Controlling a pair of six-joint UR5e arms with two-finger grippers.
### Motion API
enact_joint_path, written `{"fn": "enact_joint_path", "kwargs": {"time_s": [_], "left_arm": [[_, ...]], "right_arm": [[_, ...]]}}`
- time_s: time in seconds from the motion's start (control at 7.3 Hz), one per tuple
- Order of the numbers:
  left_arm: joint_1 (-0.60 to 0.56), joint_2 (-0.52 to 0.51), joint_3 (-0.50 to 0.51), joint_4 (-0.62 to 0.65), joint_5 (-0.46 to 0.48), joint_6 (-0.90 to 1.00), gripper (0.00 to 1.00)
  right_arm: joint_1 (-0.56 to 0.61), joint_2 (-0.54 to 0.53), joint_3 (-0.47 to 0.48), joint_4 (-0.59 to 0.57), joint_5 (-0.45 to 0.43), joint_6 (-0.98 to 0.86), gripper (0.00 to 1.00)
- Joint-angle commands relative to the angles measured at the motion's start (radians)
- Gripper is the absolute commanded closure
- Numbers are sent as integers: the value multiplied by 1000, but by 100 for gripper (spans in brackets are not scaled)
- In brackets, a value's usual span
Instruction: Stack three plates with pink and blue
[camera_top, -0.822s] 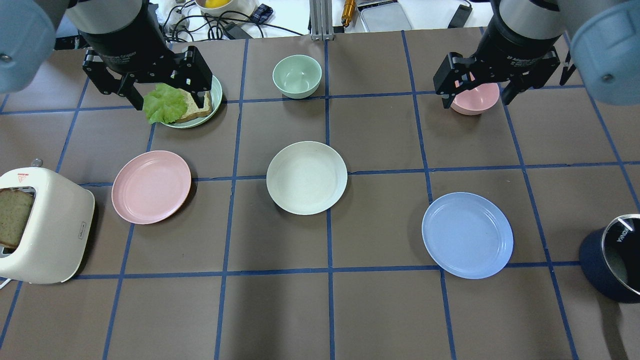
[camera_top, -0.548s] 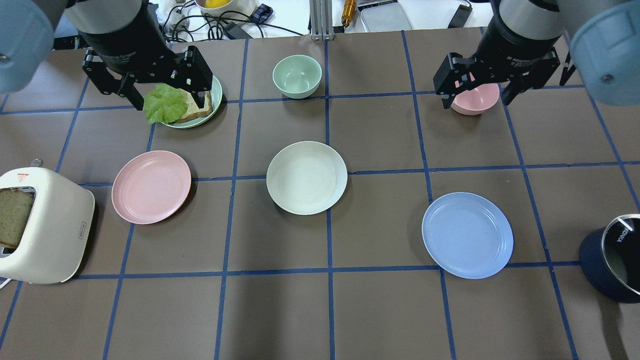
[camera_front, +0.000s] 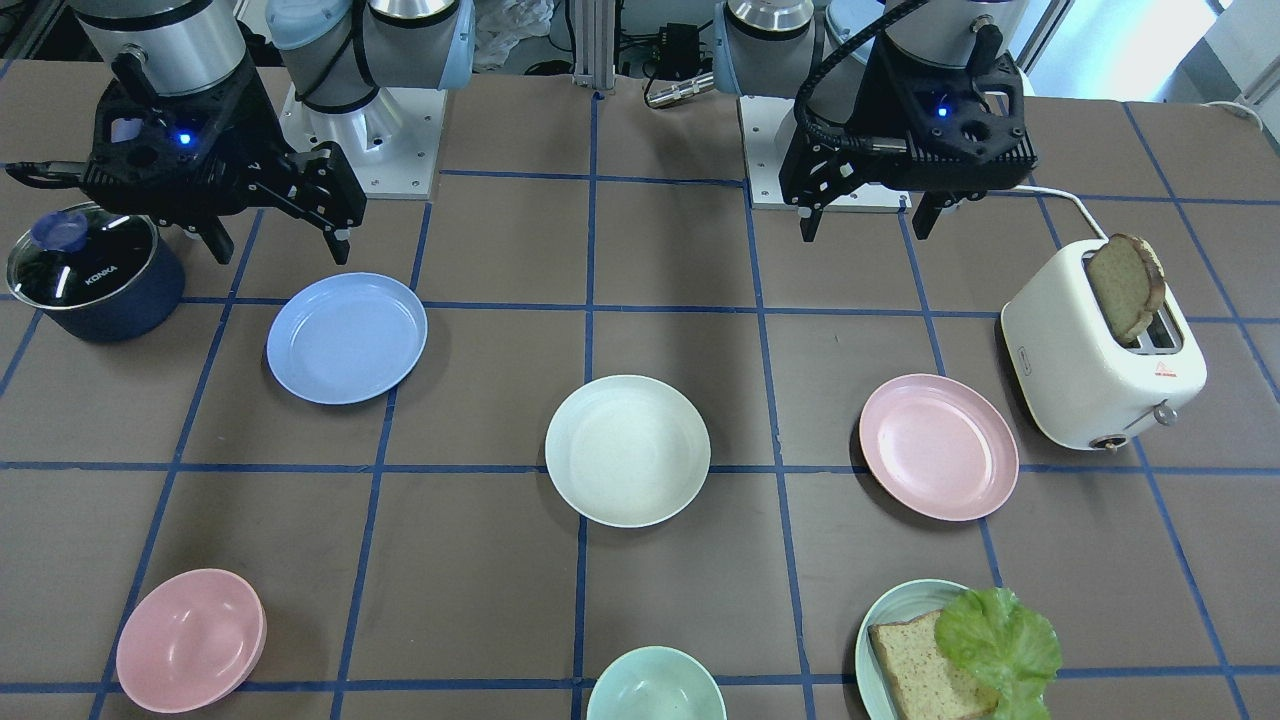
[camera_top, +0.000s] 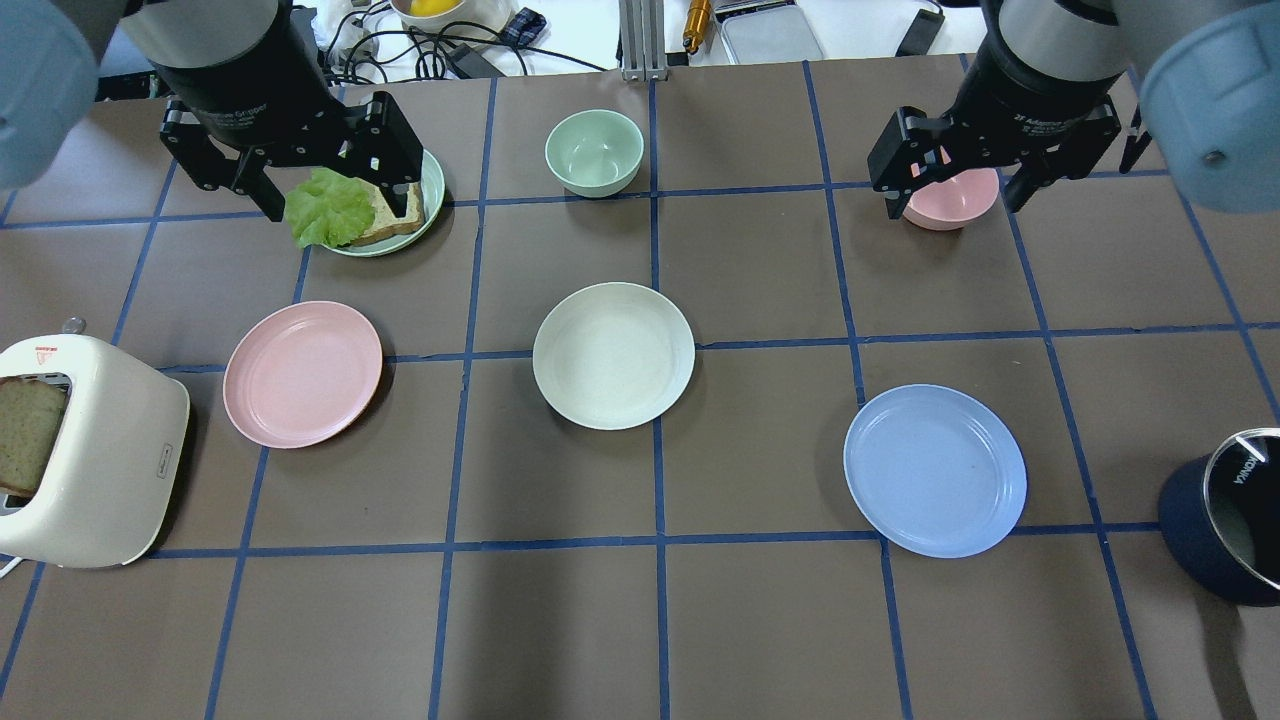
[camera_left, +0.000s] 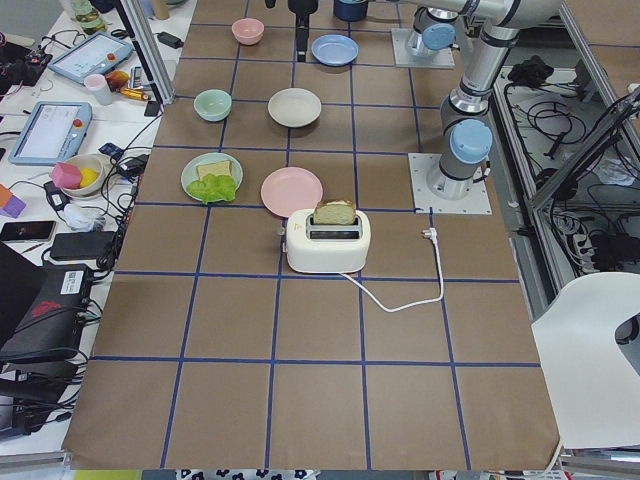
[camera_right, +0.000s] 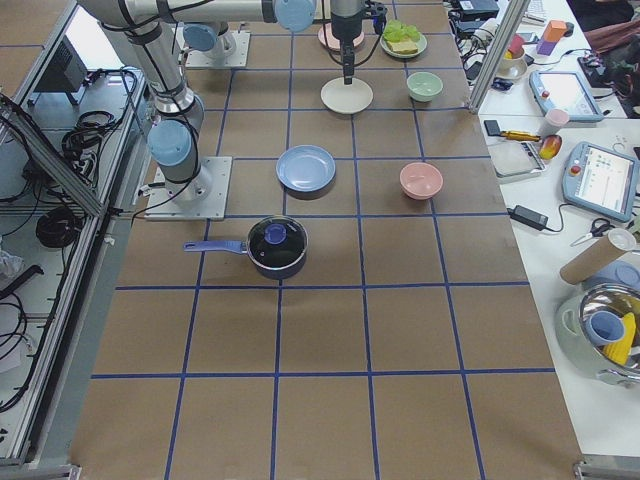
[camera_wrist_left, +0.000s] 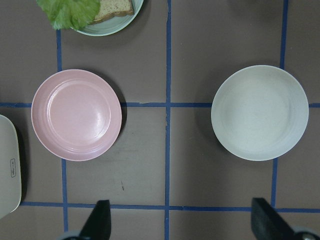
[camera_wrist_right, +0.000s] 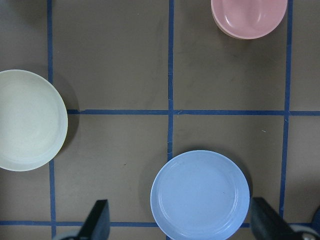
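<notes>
Three equal plates lie apart on the table: the pink plate (camera_top: 302, 374) at the left, the cream-white plate (camera_top: 613, 355) in the middle, the light blue plate (camera_top: 935, 470) at the right. My left gripper (camera_top: 340, 195) is open and empty, held high over the table; its wrist view shows the pink plate (camera_wrist_left: 76, 114) and the cream plate (camera_wrist_left: 259, 112) below. My right gripper (camera_top: 952, 195) is open and empty, also high; its wrist view shows the blue plate (camera_wrist_right: 200, 195) and the cream plate (camera_wrist_right: 27, 120).
A pale teal plate (camera_top: 437, 185) with bread and lettuce sits at the far left. A green bowl (camera_top: 594, 152) and a pink bowl (camera_top: 960, 200) stand at the far side. A white toaster (camera_top: 90, 450) is at the left edge, a dark pot (camera_top: 1225, 520) at the right edge.
Both grippers have kept their places and stay open. The plates have not moved.
</notes>
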Motion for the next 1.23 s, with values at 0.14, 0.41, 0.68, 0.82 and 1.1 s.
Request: {"fn": "enact_joint_path", "kwargs": {"time_s": [0.14, 0.41, 0.68, 0.82, 1.1], "left_arm": [[17, -16, -50, 1, 9, 15, 0], [41, -65, -186, 195, 12, 49, 0], [127, -168, -310, 410, 41, 113, 0], [133, -229, -363, 543, 67, 114, 0], [136, -309, -386, 580, 107, 114, 11]], "right_arm": [[-3, 2, 2, 2, -6, -37, 0], [-5, 5, 0, 2, -3, -67, 0], [-5, 5, 0, 2, -4, -67, 0], [-3, 3, 0, 2, -6, -64, 0], [-6, 6, 20, 0, 8, -93, 0]]}}
